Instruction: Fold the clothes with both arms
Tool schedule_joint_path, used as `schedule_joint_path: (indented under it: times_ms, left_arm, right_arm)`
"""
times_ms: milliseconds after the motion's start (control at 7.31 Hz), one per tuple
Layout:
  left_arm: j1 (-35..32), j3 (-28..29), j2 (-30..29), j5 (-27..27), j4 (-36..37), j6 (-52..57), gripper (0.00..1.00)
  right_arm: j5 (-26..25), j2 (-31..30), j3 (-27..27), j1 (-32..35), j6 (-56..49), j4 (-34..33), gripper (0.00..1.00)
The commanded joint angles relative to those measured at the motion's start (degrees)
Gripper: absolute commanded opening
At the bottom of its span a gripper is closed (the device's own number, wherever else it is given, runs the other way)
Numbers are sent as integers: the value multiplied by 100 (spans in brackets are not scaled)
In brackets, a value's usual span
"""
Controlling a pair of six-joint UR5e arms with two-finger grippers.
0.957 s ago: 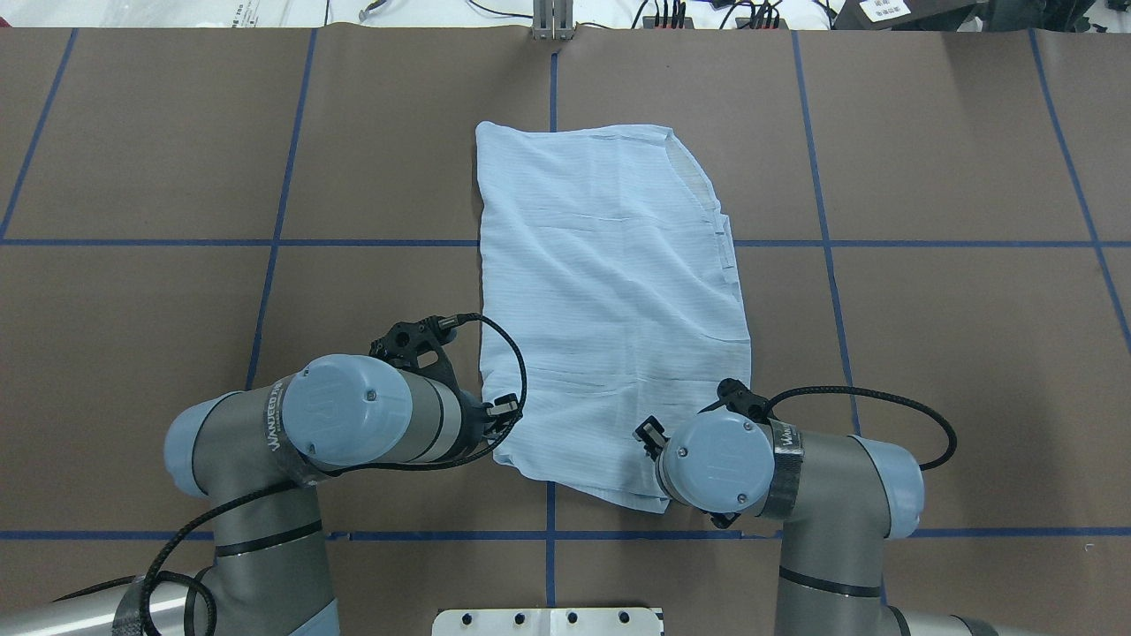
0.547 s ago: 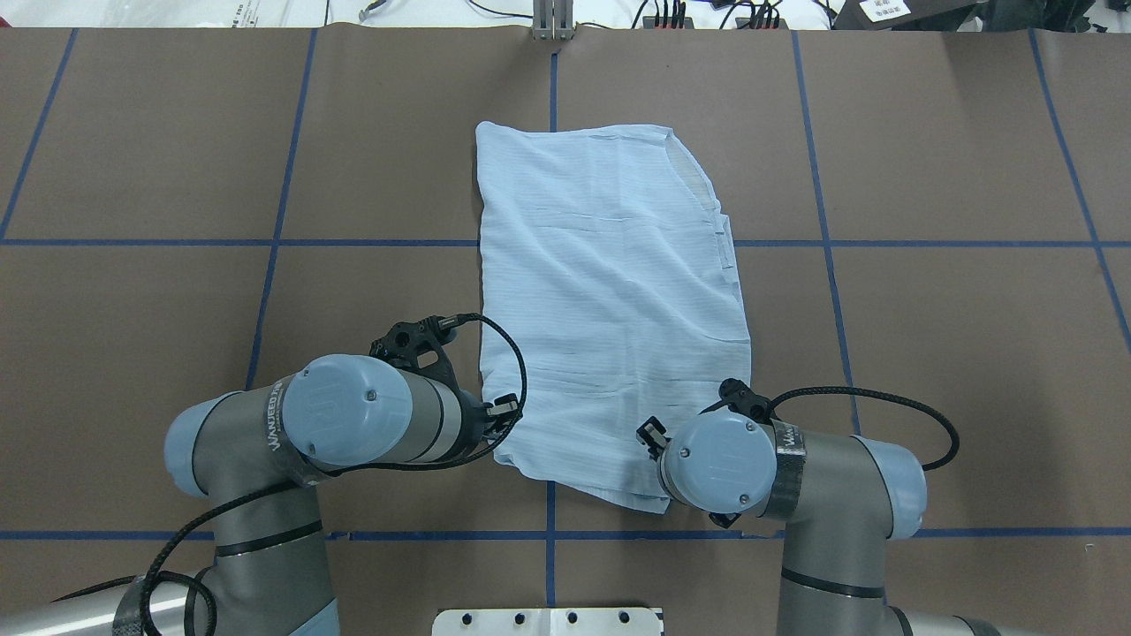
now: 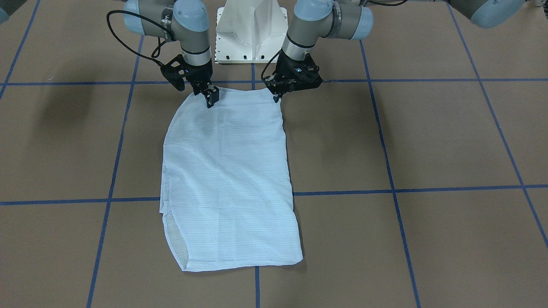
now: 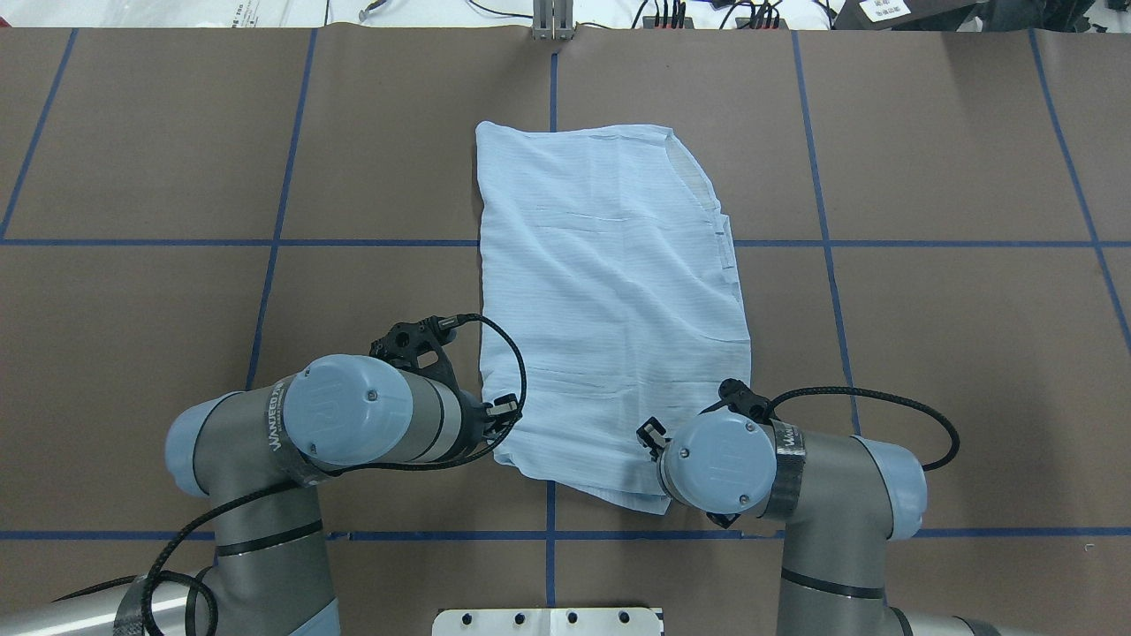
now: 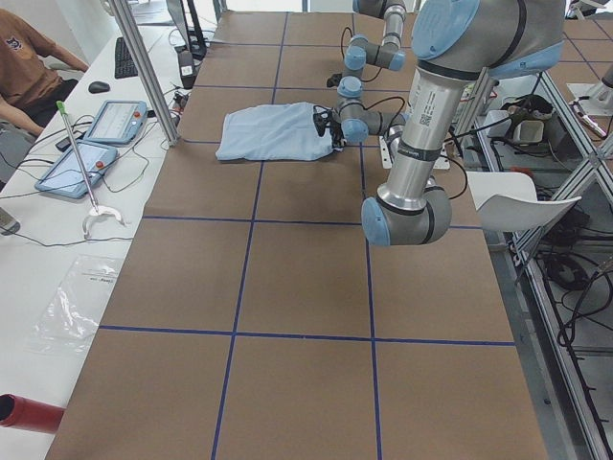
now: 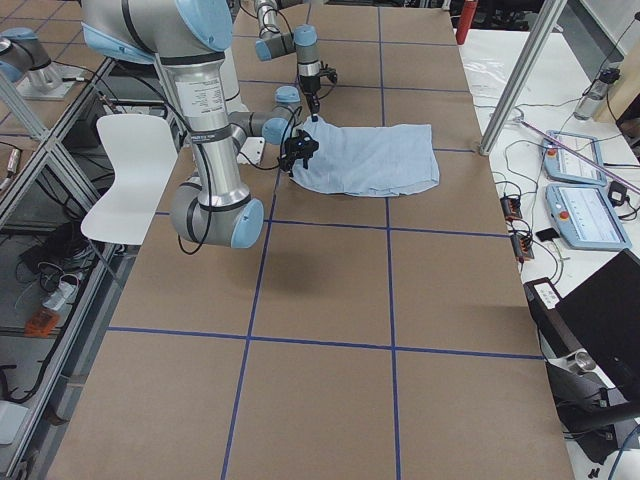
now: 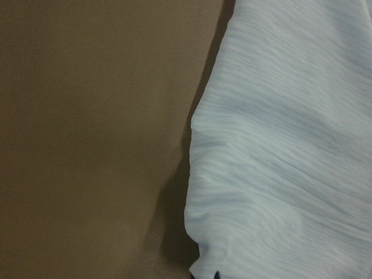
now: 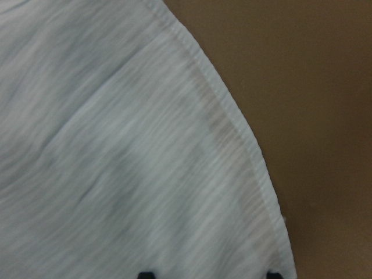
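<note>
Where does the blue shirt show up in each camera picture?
Front-facing: shirt just left of centre.
Overhead: centre.
Left: upper middle, far off.
Right: upper middle.
Left wrist: fills the right half.
Right wrist: fills the left.
Landmark: white base beyond the shirt's robot-side edge.

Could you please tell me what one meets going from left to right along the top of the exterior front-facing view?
right arm → white pedestal base → left arm

Bright, even light falls from above — soft shadows on the table (image 3: 428, 137); wrist views show the shirt (image 7: 279, 145) dim, blurred.
</note>
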Motion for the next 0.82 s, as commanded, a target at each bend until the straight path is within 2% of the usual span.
schedule_joint_path:
  times_ms: [0, 547, 684]
  left_arm:
    - [0, 18, 0, 0, 0, 0, 0]
    - [0, 18, 0, 0, 0, 35, 0]
    - [0, 18, -9, 0, 0, 35, 0]
  right_arm:
    - [16, 25, 33, -3, 0, -14, 25]
    - [8, -37, 139, -46, 0, -31, 18]
    - [34, -19, 130, -55, -9, -32, 13]
